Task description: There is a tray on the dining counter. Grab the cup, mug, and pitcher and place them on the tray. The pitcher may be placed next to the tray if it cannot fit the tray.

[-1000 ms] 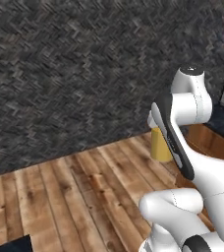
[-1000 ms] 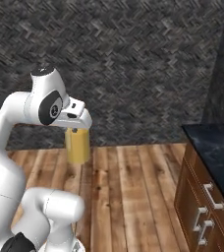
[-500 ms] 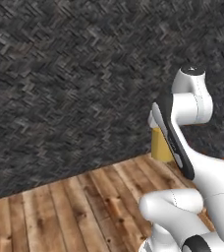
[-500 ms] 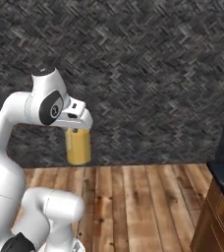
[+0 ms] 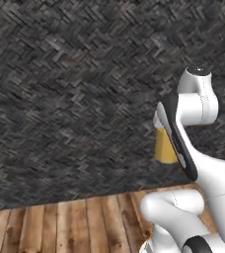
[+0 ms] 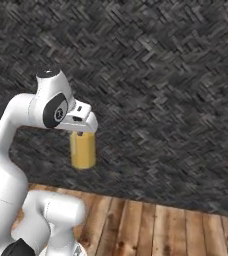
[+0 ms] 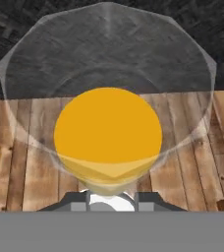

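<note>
In the left base view the cup [image 5: 165, 146] shows as an orange-yellow patch behind the white arm [image 5: 183, 133], against a dark herringbone wall [image 5: 70, 99]. In the right base view it hangs upright from the fingers [image 6: 83, 132], clamped around its top, above the wooden floor [image 6: 161, 225]. The hand view looks down into its clear rim [image 7: 109, 74].
</note>
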